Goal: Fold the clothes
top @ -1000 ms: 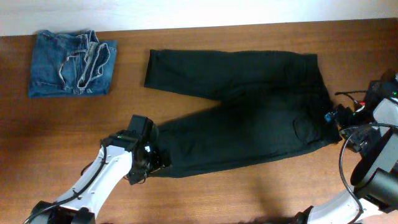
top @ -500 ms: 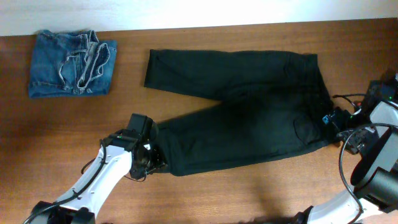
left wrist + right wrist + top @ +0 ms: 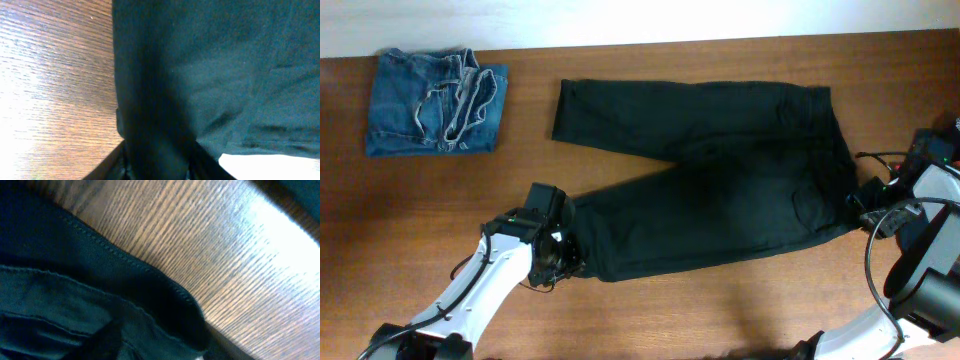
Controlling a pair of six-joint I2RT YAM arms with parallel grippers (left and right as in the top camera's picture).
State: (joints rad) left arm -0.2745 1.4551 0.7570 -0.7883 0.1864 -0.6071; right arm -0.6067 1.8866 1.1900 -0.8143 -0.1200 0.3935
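Note:
The black trousers (image 3: pixel 720 200) lie flat on the table, waist to the right and both legs pointing left. My left gripper (image 3: pixel 572 262) sits at the hem of the near leg. In the left wrist view a ridge of the trousers (image 3: pixel 200 75) lies between the left gripper's (image 3: pixel 160 170) fingers (image 3: pixel 112 170), which are still closing on the cloth. My right gripper (image 3: pixel 860 205) is at the near corner of the waistband. In the right wrist view the stitched edge of the trousers (image 3: pixel 50 280) lies between the right gripper's (image 3: pixel 165 347) dark fingers, and I cannot make out their spacing.
Folded blue jeans (image 3: pixel 435 102) rest at the far left corner of the wooden table (image 3: pixel 470 200). Loose cables (image 3: pixel 880 155) trail from the right arm near the table's right edge. A pale wall runs along the far edge.
The left gripper is closing on the near leg's hem, bunching it slightly. The right gripper has lowered slightly at the waistband corner and its fingers have narrowed.

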